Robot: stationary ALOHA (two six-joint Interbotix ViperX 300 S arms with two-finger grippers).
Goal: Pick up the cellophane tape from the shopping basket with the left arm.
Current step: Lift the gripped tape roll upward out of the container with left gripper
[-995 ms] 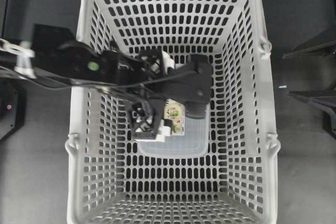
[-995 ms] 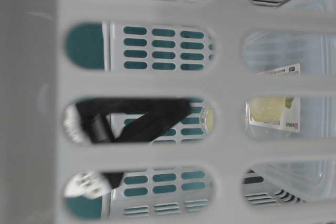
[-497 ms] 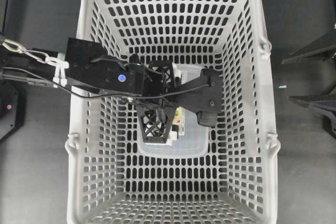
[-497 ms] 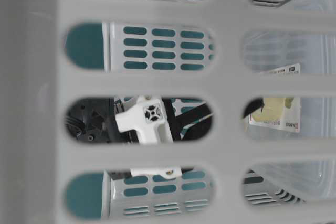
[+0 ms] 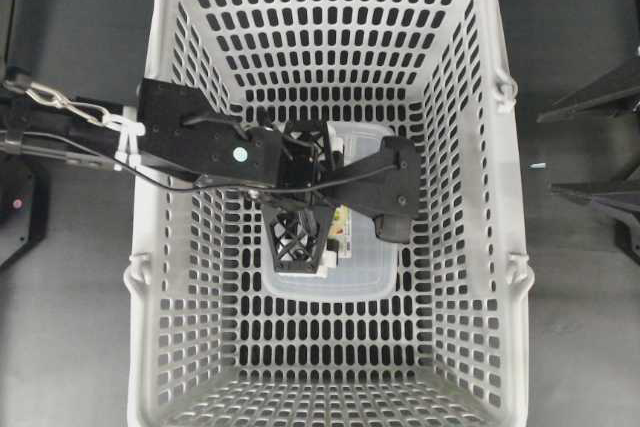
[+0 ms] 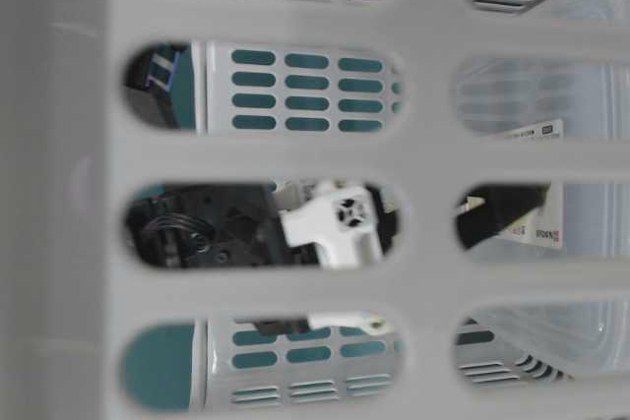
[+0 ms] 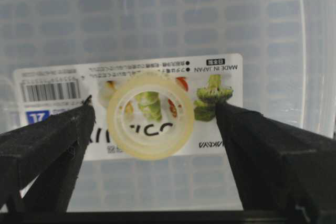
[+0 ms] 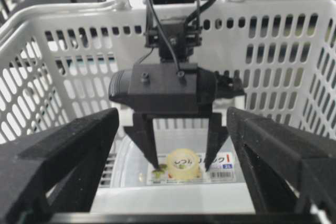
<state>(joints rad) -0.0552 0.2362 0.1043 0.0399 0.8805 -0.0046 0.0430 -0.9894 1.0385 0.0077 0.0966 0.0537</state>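
Lowered further into the shopping basket (image 5: 150, 247), the left gripper (image 7: 155, 116) was spread wide, empty, pointing down. Between its fingers, the cellophane tape (image 7: 150, 123) lay flat, hole up, on the clear container (image 7: 273, 35).

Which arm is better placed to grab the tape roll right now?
Left. Its open gripper is inside the basket with the tape roll between its fingers; the right gripper is open outside the basket.

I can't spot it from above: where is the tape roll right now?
In the left wrist view the cellophane tape lies on the labelled clear container inside the shopping basket, between the left gripper's open fingers.
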